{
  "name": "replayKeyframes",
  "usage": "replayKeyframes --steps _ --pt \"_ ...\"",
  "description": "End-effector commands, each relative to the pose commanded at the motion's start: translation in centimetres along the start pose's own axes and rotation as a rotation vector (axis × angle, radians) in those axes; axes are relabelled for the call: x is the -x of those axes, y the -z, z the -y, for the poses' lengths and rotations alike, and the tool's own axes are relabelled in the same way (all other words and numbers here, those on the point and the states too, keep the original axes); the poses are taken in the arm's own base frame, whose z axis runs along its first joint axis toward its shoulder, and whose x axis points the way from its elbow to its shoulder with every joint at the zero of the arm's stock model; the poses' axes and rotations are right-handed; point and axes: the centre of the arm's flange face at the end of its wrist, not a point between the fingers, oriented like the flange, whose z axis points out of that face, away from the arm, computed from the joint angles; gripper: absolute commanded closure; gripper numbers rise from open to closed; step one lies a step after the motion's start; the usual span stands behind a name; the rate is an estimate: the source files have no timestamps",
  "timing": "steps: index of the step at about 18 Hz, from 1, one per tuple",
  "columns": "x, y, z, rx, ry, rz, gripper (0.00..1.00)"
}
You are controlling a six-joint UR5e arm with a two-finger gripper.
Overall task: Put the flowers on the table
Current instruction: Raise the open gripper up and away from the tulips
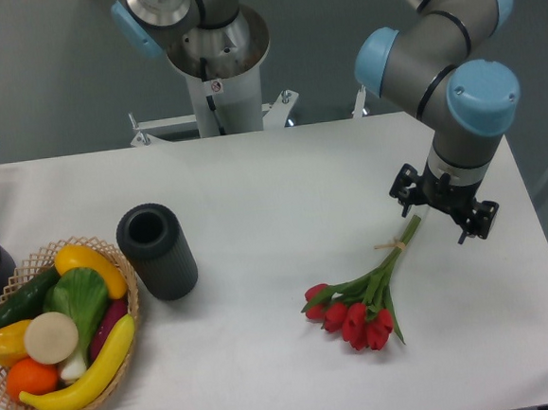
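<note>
Toward the right side of the table (254, 188), the flowers (362, 302) lie flat, stems slanting up-right to the tied ends beneath the gripper (443, 209), whose fingers' spread I cannot tell from here.
</note>
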Motion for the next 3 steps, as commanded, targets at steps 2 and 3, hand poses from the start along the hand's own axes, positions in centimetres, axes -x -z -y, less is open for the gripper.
replayKeyframes --steps 2,3 --pt "-0.04 0.0 0.11 -0.002 -0.002 0.0 0.0" --pt "-0.04 0.0 0.09 0.0 -0.002 0.0 0.0"
